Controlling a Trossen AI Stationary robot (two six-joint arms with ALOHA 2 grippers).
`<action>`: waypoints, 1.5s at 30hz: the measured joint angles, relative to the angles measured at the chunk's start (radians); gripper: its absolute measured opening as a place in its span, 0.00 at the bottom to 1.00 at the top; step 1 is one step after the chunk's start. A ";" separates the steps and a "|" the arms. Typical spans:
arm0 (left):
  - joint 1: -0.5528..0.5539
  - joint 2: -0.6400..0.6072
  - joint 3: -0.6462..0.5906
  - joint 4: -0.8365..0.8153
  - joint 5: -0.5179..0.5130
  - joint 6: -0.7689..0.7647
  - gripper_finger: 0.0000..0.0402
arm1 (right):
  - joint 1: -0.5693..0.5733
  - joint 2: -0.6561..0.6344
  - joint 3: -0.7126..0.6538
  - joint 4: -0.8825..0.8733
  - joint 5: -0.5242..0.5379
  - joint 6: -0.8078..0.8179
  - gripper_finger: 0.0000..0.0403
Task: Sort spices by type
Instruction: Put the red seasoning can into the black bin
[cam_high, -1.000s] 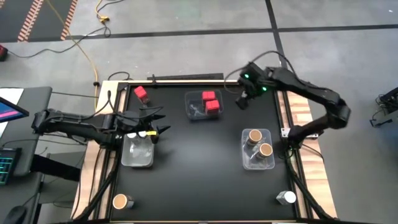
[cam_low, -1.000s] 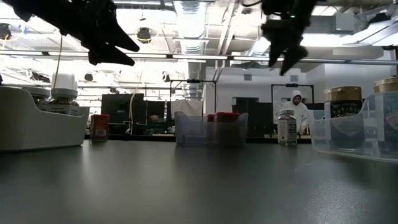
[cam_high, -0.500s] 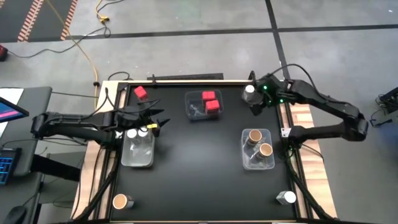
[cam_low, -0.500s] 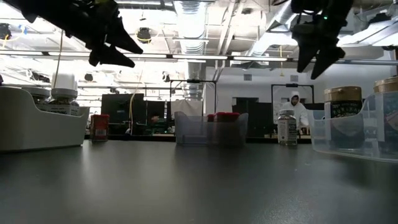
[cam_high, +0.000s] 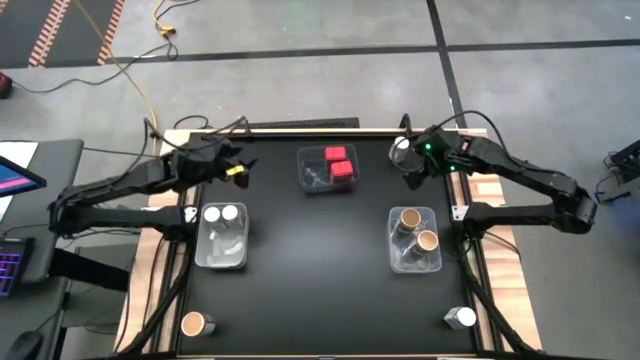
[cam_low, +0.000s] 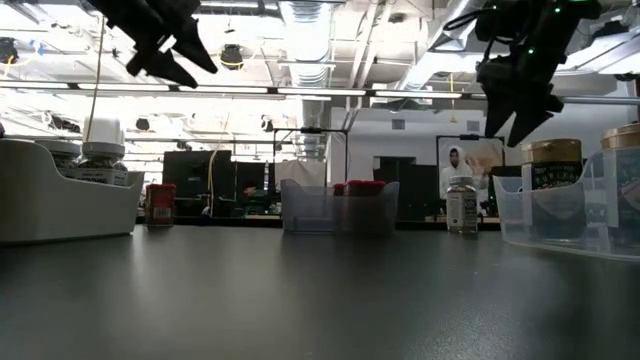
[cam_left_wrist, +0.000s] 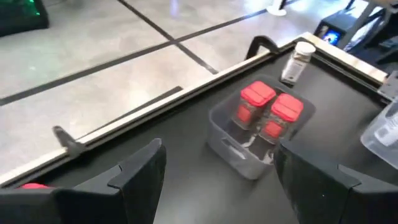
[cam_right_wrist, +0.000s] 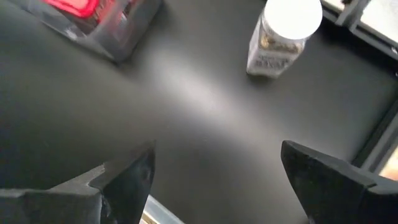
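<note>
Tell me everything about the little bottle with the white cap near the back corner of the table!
The white-capped bottle is a small, round, clear jar with a wide white cap and a printed label around its body. It stands upright on the black table, by the far right corner, apart from the bin of red-topped jars. Nothing touches it; the right gripper hangs open just above it.

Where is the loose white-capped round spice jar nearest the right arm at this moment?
The white-capped round spice jar stands upright on the black table's far right, just beside the right claw and right of the clear bin of red-topped jars.
</note>
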 joint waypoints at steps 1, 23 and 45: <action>0.005 0.000 0.013 -0.013 0.000 0.008 0.71 | 0.000 0.000 0.000 0.014 0.000 -0.002 0.92; 0.165 0.229 0.322 -0.552 0.056 0.203 0.68 | 0.000 0.001 0.000 0.071 -0.002 -0.076 0.92; 0.606 0.778 0.524 -0.864 0.163 -0.159 0.68 | 0.000 0.001 0.000 0.073 -0.004 -0.072 0.92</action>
